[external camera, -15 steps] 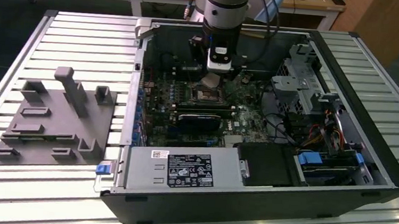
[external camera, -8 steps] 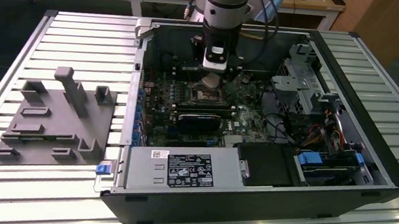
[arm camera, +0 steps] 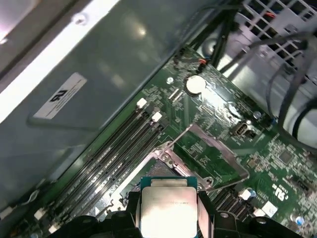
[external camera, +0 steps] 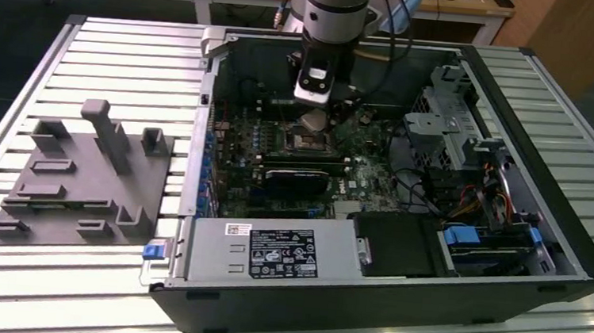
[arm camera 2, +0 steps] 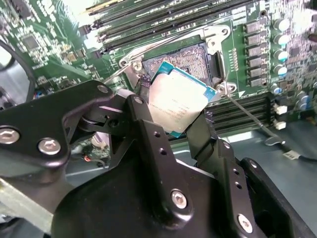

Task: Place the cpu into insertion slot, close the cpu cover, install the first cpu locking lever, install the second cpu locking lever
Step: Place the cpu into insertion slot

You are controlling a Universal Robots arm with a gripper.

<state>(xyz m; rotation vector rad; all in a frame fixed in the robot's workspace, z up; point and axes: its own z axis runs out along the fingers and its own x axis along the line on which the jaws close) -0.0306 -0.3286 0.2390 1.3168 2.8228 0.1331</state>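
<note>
One arm (external camera: 336, 10) upright; fingers (arm camera 2: 148, 130) clamp cpu (arm camera 2: 178, 104); above insertion slot (arm camera 2: 185, 57)

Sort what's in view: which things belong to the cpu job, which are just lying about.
Job: cpu, gripped in the hand; insertion slot, uncovered; cpu cover, flipped up; locking lever, swung out.
Lying about: grey fixture block; power supply; memory slots; coin battery.

Dull metal cpu (arm camera 2: 177, 105), matt black gripper (arm camera 2: 171, 126)
</note>
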